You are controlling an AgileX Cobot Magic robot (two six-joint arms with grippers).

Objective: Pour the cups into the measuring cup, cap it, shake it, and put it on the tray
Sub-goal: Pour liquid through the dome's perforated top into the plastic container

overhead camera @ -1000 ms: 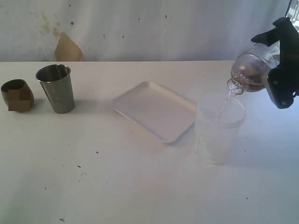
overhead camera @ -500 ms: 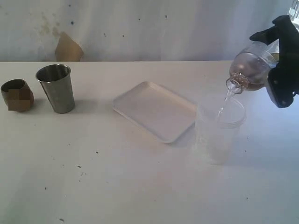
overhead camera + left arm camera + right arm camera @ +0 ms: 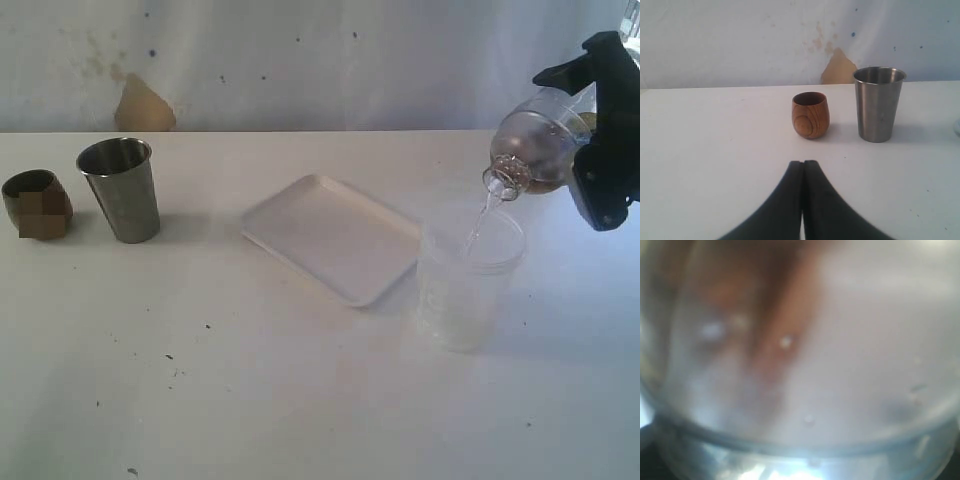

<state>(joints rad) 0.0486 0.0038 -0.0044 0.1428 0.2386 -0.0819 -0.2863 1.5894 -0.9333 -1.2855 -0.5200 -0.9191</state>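
Exterior view shows the right end effector (image 3: 598, 140) clamped on a clear bottle (image 3: 540, 150) that is tipped neck-down. A thin stream (image 3: 478, 225) falls from the neck into a wide frosted tub (image 3: 468, 285), which stands on the bench (image 3: 300, 400) just below the end effector and a little toward the other arm. The right wrist view is all blur, clear plastic with a brown smear, and adds nothing

Beyond the tub from that end effector, the tray (image 3: 335, 235) lies flat and bare, one corner just beside the tub; I cannot tell if they touch. In the left wrist view the left end effector (image 3: 802, 162) has its fingers pressed together on nothing. The wooden cup (image 3: 810, 115) and tumbler (image 3: 879, 102) stand upright straight ahead of it, near each other but apart. No narrow measuring cup with black marks shows in any view, so the tub is the measuring cup for the cups to go into

Risks, as I judge them:
- The neck hangs over the tub's rim on the right end effector's side. With less tilt the stream would likely weaken, run down the neck and drip outside onto the bench
- A sharper tilt could send a gulp past the middle and splash toward the tray
- The bottle is round and smooth, so it may twist in the grip as the liquid shifts
- The tub looks light, and a dip of the neck onto its rim could tip it
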